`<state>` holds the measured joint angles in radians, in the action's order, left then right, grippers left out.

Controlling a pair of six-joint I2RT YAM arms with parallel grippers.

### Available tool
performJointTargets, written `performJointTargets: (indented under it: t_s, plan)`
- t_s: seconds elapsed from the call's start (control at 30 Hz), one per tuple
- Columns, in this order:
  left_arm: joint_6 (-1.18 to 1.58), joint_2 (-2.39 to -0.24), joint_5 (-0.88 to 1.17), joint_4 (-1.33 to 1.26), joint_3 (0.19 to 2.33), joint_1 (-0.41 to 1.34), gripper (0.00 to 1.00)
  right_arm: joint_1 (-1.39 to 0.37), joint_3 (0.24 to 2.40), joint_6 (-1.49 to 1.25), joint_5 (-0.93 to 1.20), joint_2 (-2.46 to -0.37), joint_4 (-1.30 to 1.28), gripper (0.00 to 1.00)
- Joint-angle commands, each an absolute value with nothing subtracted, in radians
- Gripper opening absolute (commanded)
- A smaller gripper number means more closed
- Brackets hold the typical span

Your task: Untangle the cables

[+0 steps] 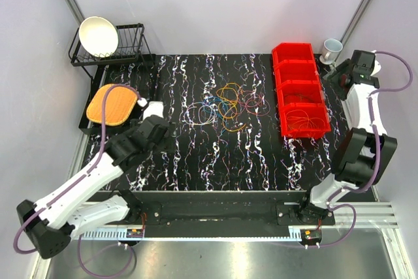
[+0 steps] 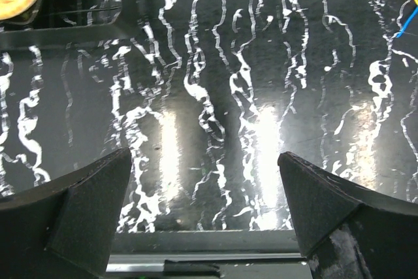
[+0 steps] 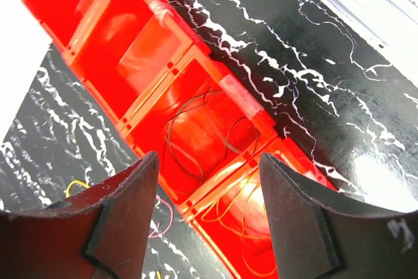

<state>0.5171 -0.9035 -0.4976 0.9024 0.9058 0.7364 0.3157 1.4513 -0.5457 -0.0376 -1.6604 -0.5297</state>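
Red bin at three o'clock holds sorted wires; your right gripper hangs above, jaws apart, empty. Left gripper gapes empty. Next, probably lift one loop from the cables, table centre.

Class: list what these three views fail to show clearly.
Top view: which cables cross over which; strands too thin.
Left wrist view: cables cut off by the top edge.
Right wrist view: red bin, bottom compartment partly hidden behind the right end effector.
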Motion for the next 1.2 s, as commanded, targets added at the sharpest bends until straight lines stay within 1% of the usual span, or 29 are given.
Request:
performJointTargets:
  t_s: [0.0,0.23,0.43,0.5,0.53,0.57,0.7,0.77,1.0,1.07,1.17]
  plan:
    - [0.514,-1.004,-0.413,0.738,0.922,0.742,0.99,0.279,1.477,-0.543,-0.022,-1.588,-0.574,0.69]
    - [0.506,-1.209,-0.337,0.572,0.969,0.747,0.98,0.167,1.450,-0.577,0.109,-1.530,-0.566,0.69]
    - [0.486,-1.411,-0.325,0.508,1.058,0.749,0.95,0.026,1.382,-0.581,0.127,-1.470,-0.542,0.69]
    - [0.473,-1.478,-0.322,0.479,1.091,0.747,0.94,0.006,1.352,-0.591,0.146,-1.457,-0.528,0.69]
    - [0.466,-1.502,-0.316,0.466,1.106,0.749,0.89,0.006,1.341,-0.594,0.150,-1.447,-0.522,0.69]
    - [0.456,-1.547,-0.305,0.460,1.136,0.747,0.88,-0.033,1.322,-0.595,0.159,-1.439,-0.517,0.69]
    - [0.422,-1.647,-0.291,0.428,1.199,0.749,0.82,-0.049,1.281,-0.591,0.169,-1.408,-0.511,0.69]
    - [0.402,-1.704,-0.288,0.422,1.239,0.747,0.77,-0.051,1.256,-0.583,0.173,-1.391,-0.511,0.69]
    - [0.361,-1.847,-0.261,0.410,1.345,0.742,0.71,-0.052,1.206,-0.568,0.181,-1.359,-0.509,0.69]
    - [0.354,-1.885,-0.239,0.403,1.368,0.735,0.64,-0.052,1.200,-0.561,0.183,-1.358,-0.508,0.69]
    - [0.344,-1.927,-0.222,0.402,1.403,0.723,0.60,-0.051,1.193,-0.554,0.186,-1.358,-0.508,0.69]
